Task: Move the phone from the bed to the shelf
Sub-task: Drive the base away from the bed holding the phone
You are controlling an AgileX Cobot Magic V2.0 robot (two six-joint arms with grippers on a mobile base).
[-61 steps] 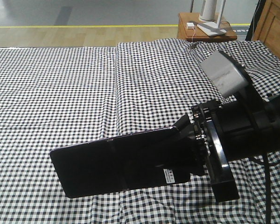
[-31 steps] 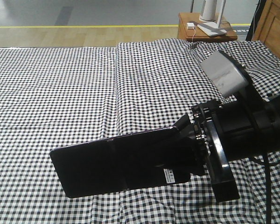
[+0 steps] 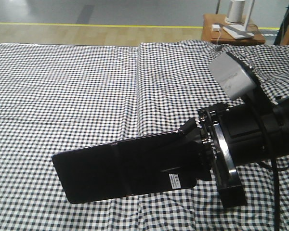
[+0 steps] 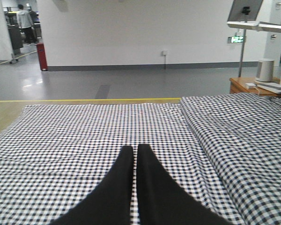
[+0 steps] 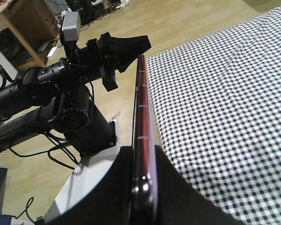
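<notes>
The right gripper is clamped on the sticker end of the phone and holds it in the air over the bed. Both sit in the front view just as they did half a second ago. Behind them, the bed's long crease and the side table now lie further right. The left gripper has its fingers pressed together on nothing.

Side table: reddish-brown, it stood at the far right.
White cylinder: upright on that surface.
Yellow line: ran across the floor.
Person: far away, at left.
</notes>
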